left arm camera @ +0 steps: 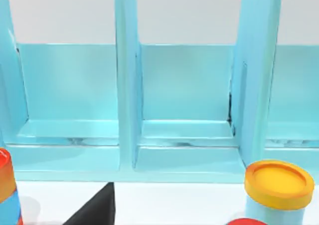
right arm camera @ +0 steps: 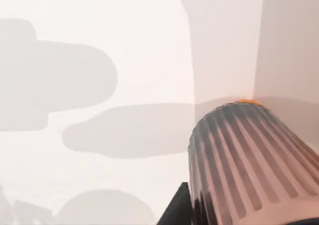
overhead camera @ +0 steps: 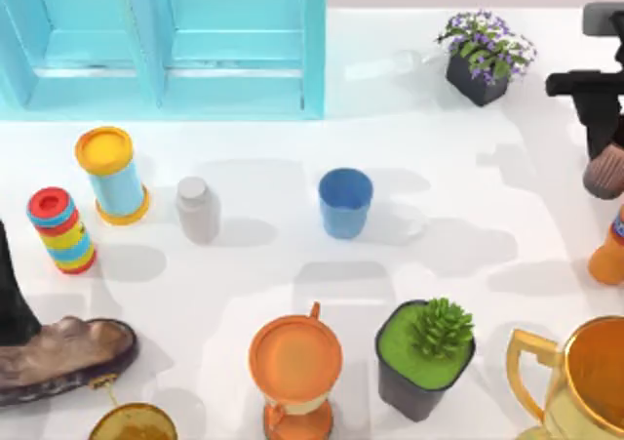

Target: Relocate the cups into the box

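My table (overhead camera: 292,167) is brightly and evenly lit from above. Soft grey shadows fall beside the blue cup (overhead camera: 345,202) and the grey-white bottle (overhead camera: 198,209). Through my right wrist camera, broad blurred shadows cross the white surface beside the ribbed cup (right arm camera: 249,165).

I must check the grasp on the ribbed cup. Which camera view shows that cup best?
The right wrist view: the ribbed cup is large there, its grooves plain. In the top view it is a small shape at the right edge, under the right arm. The left wrist view faces the blue box.
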Robot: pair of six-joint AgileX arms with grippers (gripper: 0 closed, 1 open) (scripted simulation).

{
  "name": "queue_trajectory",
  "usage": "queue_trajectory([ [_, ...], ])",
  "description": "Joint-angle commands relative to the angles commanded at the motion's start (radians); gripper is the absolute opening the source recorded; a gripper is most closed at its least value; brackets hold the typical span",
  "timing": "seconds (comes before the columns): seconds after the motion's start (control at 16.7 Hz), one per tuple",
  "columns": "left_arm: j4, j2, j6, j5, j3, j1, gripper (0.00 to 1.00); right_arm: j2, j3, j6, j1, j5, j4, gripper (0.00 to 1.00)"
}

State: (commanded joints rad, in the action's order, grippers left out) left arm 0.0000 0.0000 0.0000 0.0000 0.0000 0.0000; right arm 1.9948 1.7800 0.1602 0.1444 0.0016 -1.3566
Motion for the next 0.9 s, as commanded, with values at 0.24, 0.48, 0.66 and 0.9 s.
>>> queue_trajectory([
  [0.24,0.0,0.0,0.0,0.0,0.0,0.0,1.0,-0.027,0.015,-0.085,-0.034,-0.062,0.051,0.0],
  [0.48,0.0,0.0,0.0,0.0,0.0,0.0,1.0,-0.113,-0.027,-0.264,-0.187,-0.114,0.07,0.0],
  [0.66,0.0,0.0,0.0,0.0,0.0,0.0,1.0,-0.234,-0.142,-0.442,-0.401,-0.1,0.042,0.0],
  [0.9,0.0,0.0,0.0,0.0,0.0,0.0,1.0,-0.418,-0.331,-0.662,-0.647,-0.033,-0.02,0.0],
])
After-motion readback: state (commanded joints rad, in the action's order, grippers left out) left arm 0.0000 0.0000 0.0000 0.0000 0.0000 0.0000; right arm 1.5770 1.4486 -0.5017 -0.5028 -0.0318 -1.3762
